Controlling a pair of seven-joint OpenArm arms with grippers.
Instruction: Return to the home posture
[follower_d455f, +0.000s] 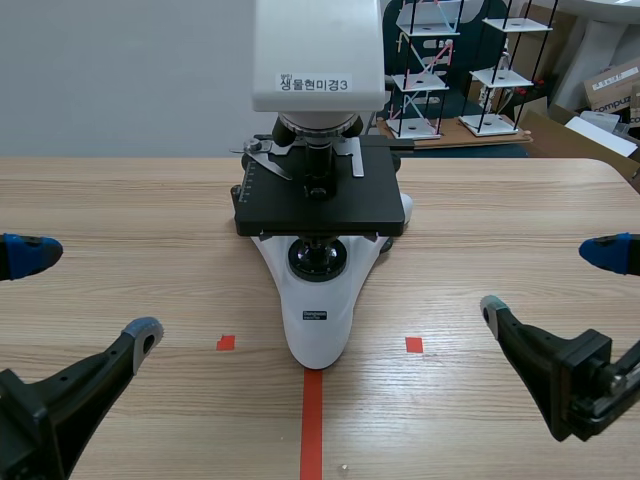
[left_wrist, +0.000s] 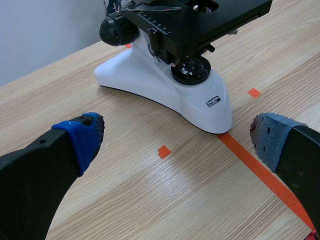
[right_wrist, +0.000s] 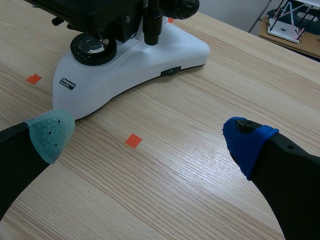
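Fingers (left_wrist: 82, 135) of the left gripper (follower_d455f: 88, 295) stand wide apart with nothing between them, and the right gripper (follower_d455f: 552, 281) is spread the same way, also empty. Both hang low over the table (follower_d455f: 150, 200), one to each side of the microscope (follower_d455f: 318, 320) and short of its rounded white foot, touching nothing.

The task names nothing to pick up, so no hold seems called for. The microscope is the only thing within reach. It looks heavy and rigid, with a smooth, probably slippery base and fragile optics under the black stage. If it ever had to be lifted, the solid base or the arm would be the safer grip, not the stage or knobs.

Each wrist view shows the microscope's foot ahead of its own fingertips and clear of them. The posture looks close to home already.
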